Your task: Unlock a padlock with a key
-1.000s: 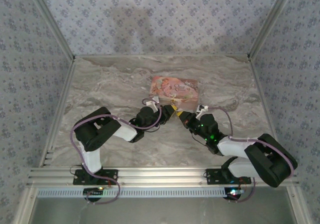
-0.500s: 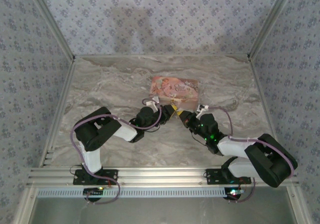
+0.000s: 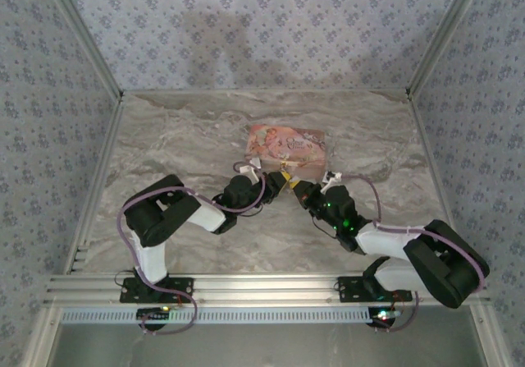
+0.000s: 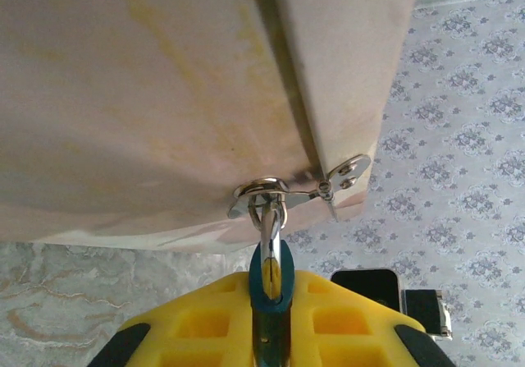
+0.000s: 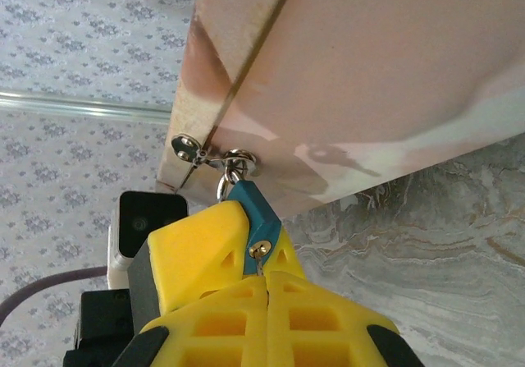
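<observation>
The small blue padlock (image 4: 271,278) hangs by its metal shackle from a ring on the clasp (image 4: 328,188) of the pink box (image 3: 285,144). My left gripper (image 4: 272,322) is shut on the padlock's body, one yellow finger on each side. In the right wrist view the padlock (image 5: 254,209) shows its brass keyhole, and the thin key (image 5: 262,265) sits in it. My right gripper (image 5: 267,283) is shut on the key, its yellow fingers pressed together just below the lock. From above, the two grippers meet at the box's near edge, left gripper (image 3: 277,183) facing right gripper (image 3: 301,191).
The pink box lies flat on the marble table (image 3: 180,137), mid-back, its near edge close to the grippers. Patterned walls and metal rails (image 3: 246,289) close in the table on all sides. The left arm's wrist camera (image 5: 143,215) is close beside the right fingers.
The right arm has not moved. Both grips look the same and the box has stayed in place.
</observation>
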Controlling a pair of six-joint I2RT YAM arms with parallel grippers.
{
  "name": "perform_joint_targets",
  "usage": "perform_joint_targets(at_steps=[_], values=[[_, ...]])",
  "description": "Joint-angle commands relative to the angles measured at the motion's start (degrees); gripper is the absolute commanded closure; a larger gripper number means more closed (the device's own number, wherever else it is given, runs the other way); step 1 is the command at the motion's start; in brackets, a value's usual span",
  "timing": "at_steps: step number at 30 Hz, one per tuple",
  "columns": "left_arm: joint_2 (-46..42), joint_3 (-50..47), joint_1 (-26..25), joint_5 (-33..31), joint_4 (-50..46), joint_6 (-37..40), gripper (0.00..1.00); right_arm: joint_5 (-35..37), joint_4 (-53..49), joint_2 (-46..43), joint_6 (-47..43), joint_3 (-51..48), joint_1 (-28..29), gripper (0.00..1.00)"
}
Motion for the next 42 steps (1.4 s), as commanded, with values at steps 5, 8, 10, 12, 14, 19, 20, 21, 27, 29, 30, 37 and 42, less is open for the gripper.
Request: perform_joint_targets(at_steps=[5, 8, 10, 12, 14, 19, 20, 21, 27, 29, 30, 37, 42], values=[[0.0, 2.3, -1.3, 1.7, 6.1, 0.1, 0.88, 5.9, 0.4, -1.8, 5.8, 0.5, 1.7, 1.00], [-0.1, 2.3, -1.4, 1.7, 6.1, 0.1, 0.88, 5.8, -0.1, -1.9, 6.9, 0.8, 1.8, 1.00], [-0.2, 2.4, -1.4, 1.7, 6.2, 0.1, 0.88, 6.1, -0.3, -1.9, 7.3, 1.1, 2.1, 1.00], [-0.2, 2.5, -1.4, 1.8, 6.1, 0.1, 0.88, 6.4, -1.0, -1.8, 8.0, 1.1, 2.4, 1.00], [-0.1, 2.5, -1.5, 1.9, 6.2, 0.2, 0.88, 6.6, 0.5, -1.3, 9.3, 0.7, 2.4, 1.00], [-0.2, 2.4, -1.6, 2.0, 6.4, 0.2, 0.88, 7.4, 0.6, -0.9, 12.8, 0.7, 2.8, 1.00], [-0.2, 2.3, -1.6, 2.0, 6.5, 0.2, 0.88, 7.5, 1.1, -0.7, 13.5, 0.7, 2.8, 1.00], [-0.3, 2.3, -1.6, 2.1, 6.6, 0.2, 0.88, 7.7, 1.6, -0.3, 14.4, 0.6, 2.8, 1.00], [-0.4, 2.3, -1.6, 2.1, 6.9, 0.1, 0.88, 8.5, 7.9, 3.4, 20.6, -0.1, 3.0, 1.00], [-0.5, 2.2, -1.7, 2.1, 7.0, 0.1, 0.88, 8.9, 9.0, 4.0, 21.3, -0.1, 3.4, 1.00], [-0.6, 2.1, -1.7, 2.1, 7.1, 0.1, 0.88, 9.5, 9.2, 4.1, 21.3, -0.1, 3.7, 1.00], [-0.6, 1.9, -1.8, 2.0, 7.5, 0.2, 0.88, 12.6, 12.3, 4.8, 24.5, -1.8, 4.5, 1.00], [-0.6, 1.7, -1.8, 1.8, 7.8, 0.0, 0.89, 15.1, 1.6, -1.1, 15.7, -0.1, 5.0, 1.00]])
